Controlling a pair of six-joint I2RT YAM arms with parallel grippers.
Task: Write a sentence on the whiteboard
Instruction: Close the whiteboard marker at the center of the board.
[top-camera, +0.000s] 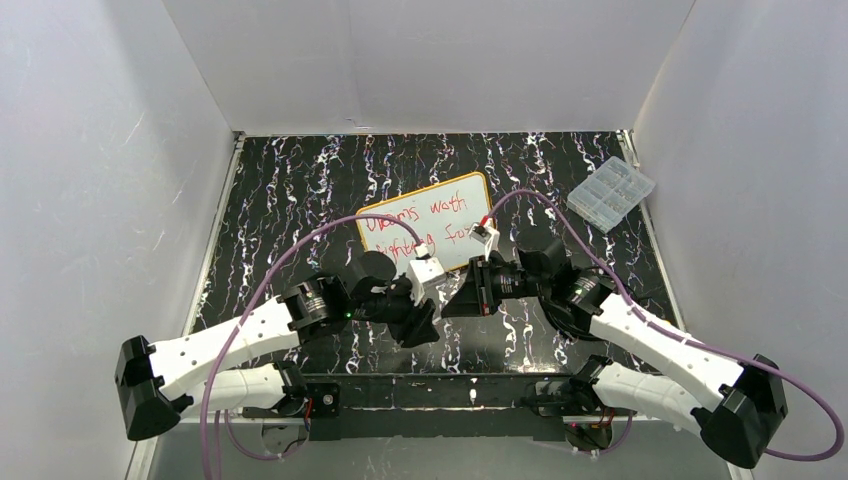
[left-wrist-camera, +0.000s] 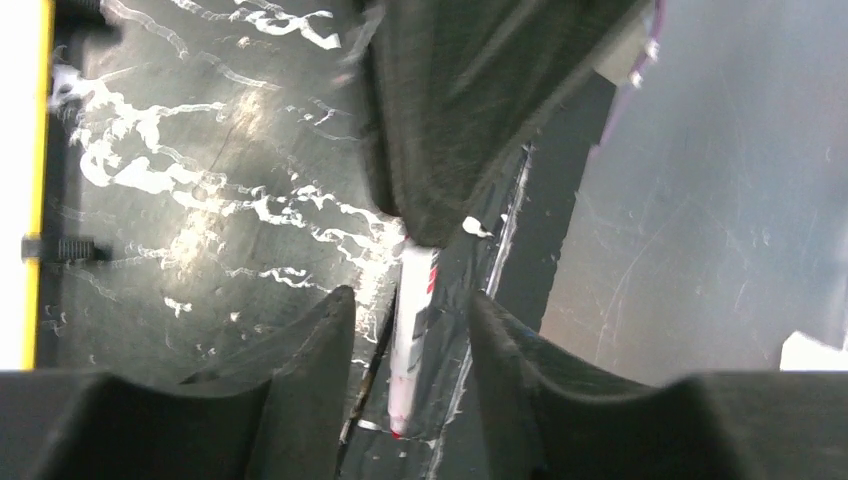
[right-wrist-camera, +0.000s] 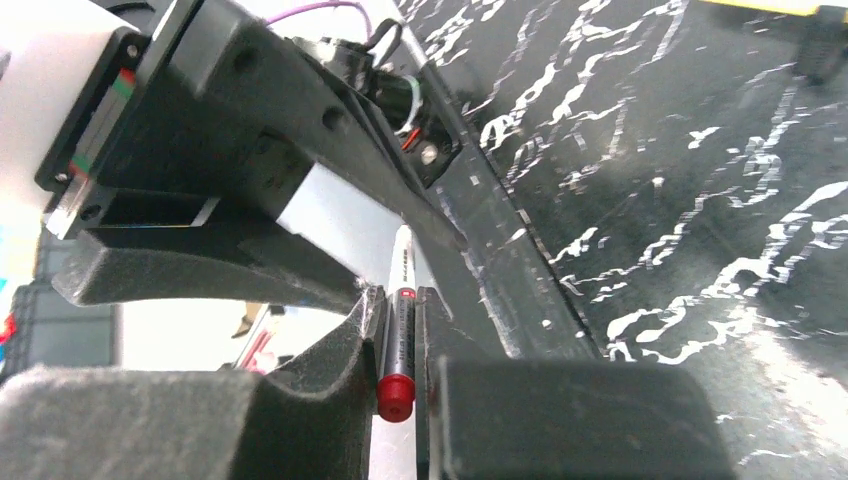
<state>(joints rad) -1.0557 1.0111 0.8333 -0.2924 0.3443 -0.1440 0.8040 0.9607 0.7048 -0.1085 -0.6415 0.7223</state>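
The whiteboard (top-camera: 470, 188) stands propped up at the middle of the table, and the red sentence (top-camera: 418, 226) runs across it in two lines. Both grippers meet just in front of it. My right gripper (right-wrist-camera: 400, 297) is shut on a marker (right-wrist-camera: 397, 345) with a white and dark barrel and a red end. The marker's white part and red tip (left-wrist-camera: 412, 330) reach between the fingers of my left gripper (left-wrist-camera: 410, 298). That gripper stands open, with a gap on each side of the marker. The board's yellow frame (left-wrist-camera: 42, 150) shows at the left edge of the left wrist view.
A clear plastic compartment box (top-camera: 611, 192) sits at the back right of the black marbled tabletop (top-camera: 300, 190). White walls close in the table on three sides. A black clip foot (right-wrist-camera: 825, 40) of the board shows at top right in the right wrist view.
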